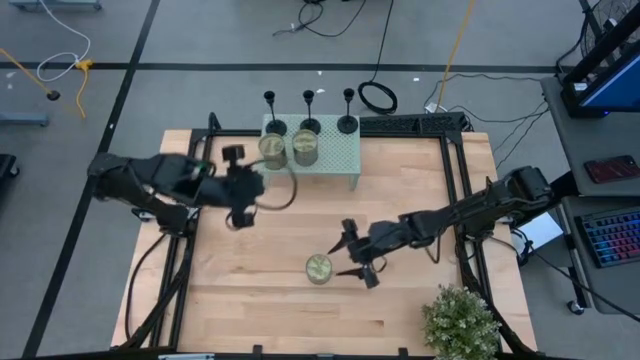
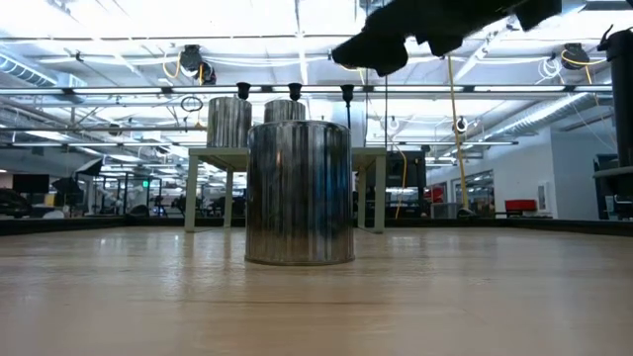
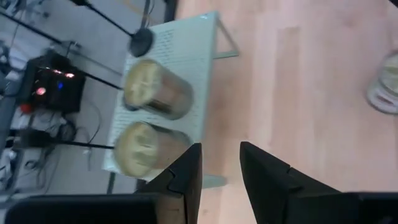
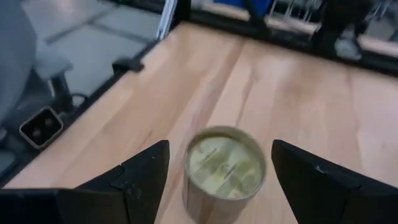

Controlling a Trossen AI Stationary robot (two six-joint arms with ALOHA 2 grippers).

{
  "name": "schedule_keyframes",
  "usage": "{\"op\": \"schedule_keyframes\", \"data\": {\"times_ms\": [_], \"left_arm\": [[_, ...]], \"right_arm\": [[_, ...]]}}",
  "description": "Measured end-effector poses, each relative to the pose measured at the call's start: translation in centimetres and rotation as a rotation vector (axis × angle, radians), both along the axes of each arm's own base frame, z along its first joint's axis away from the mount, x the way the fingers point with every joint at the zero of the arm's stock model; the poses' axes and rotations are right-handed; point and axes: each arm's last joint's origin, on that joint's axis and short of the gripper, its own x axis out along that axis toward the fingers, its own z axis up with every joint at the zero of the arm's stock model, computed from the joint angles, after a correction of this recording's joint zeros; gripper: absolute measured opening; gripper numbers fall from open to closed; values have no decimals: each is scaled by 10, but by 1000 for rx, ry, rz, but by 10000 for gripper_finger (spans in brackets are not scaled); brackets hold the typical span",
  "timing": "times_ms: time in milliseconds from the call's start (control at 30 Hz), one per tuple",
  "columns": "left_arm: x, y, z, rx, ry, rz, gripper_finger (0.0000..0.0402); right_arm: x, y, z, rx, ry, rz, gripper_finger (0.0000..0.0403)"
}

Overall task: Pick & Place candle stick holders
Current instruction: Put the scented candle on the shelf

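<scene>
right gripper [image 1: 352, 251] spread wide, near shiny cylindrical metal tin [image 1: 319, 268] | left gripper [image 3: 219, 163] narrowly parted, empty, near pale green perforated stand [image 1: 335, 156] | three black disc-based candle stick holders [image 1: 309, 125] along stand's far edge

A: What's cut off or hidden?

B: In the low view the shiny ribbed metal tin [image 2: 300, 193] in front hides the middle of the pale green perforated stand [image 2: 374, 155]. The right arm's black gripper [image 2: 374, 49] runs off the top edge.

A: And the 3 thin black candle stick holders [image 2: 294, 92]?

B: Small there, but their cup-shaped tops show. In the left wrist view 1 holder's round base [image 3: 141, 42] shows, its stem cut by the edge, and a blurred metal tin at the border [image 3: 384, 87] is half out of frame.
</scene>
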Motion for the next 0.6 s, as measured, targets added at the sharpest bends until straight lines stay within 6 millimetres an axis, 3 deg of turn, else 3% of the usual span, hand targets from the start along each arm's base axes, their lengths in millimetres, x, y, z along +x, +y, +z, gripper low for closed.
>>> {"op": "schedule_keyframes", "data": {"times_ms": [100, 300, 600], "left_arm": [[-11, -10, -27, -22, -39, -31, 115], [-14, -25, -84, -106, -187, -52, 115], [-3, -40, -153, -144, -319, -137, 115]], "right_arm": [[13, 10, 3, -29, 44, 32, 274], [33, 19, -24, -91, 112, 255, 272], [48, 3, -44, -121, 159, 271, 209]]}}
